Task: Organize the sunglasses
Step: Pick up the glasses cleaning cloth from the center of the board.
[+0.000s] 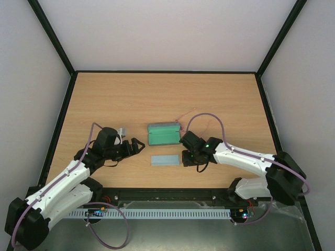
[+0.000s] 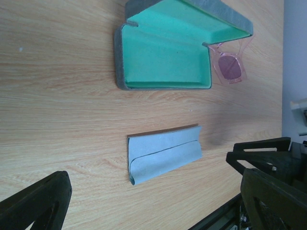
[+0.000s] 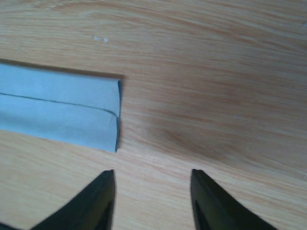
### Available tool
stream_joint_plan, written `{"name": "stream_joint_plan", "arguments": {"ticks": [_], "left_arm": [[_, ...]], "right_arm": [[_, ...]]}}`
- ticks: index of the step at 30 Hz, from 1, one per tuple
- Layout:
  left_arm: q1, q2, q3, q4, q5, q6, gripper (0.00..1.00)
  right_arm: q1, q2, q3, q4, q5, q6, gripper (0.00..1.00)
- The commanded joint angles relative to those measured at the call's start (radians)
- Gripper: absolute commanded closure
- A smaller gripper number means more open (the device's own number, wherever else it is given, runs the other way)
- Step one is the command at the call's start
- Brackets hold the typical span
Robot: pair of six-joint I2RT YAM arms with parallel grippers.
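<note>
One pair of sunglasses [image 2: 229, 67], lying on table [image 2: 57, 96] outside open case [image 2: 163, 62], right at its corner. Nearer, apart from case, folded cloth [image 2: 165, 153]. Just beside cloth end, over bare table, right gripper [image 3: 152, 191], fingers partly apart, holding nothing. Left gripper [image 2: 153, 206] facing cloth, fingers wide apart, empty.

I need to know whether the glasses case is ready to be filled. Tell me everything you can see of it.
The case is an oblong clamshell, grey and felt-like outside, with a smooth green lining. It lies open on the wooden table with its lid tilted up along one long side, and its tray is empty. The pink sunglasses lie outside it, close by one short end; whether they touch it is unclear.
</note>
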Motion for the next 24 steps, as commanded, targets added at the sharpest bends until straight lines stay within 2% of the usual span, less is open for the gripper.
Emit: {"name": "stream_joint_plan", "arguments": {"ticks": [1,8,24], "left_arm": [[0.000,0.006,0.039,-0.021,-0.024,0.013,0.01],[0.001,0.022,0.032,-0.021,-0.027,0.024,0.01],[0.013,0.011,0.014,-0.032,-0.027,0.051,0.01]], "right_arm": [[0.024,0.069,0.065,-0.064,0.108,0.036,0.62],[0.028,0.152,0.087,-0.015,0.102,0.039,0.72],[0.077,0.284,0.155,0.019,0.098,0.058,0.73]]}}
